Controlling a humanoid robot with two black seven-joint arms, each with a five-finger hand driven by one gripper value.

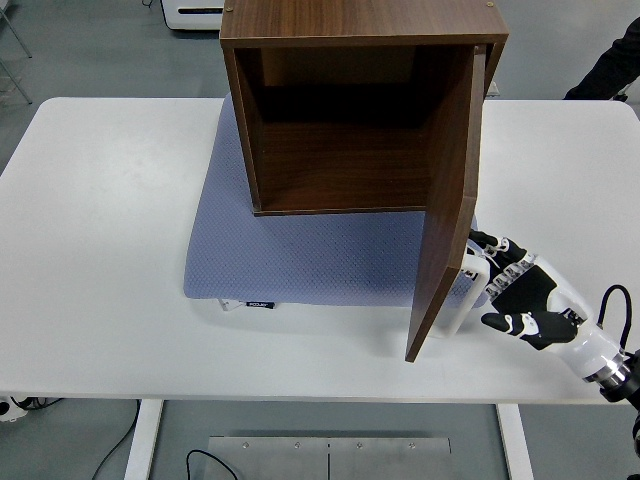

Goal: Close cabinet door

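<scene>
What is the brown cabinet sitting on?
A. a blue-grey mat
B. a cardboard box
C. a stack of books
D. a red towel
A. The cabinet rests on a blue-grey mat that spreads out in front of it on the white table, while the robot hand is at the outer side of the half-open door.
</scene>
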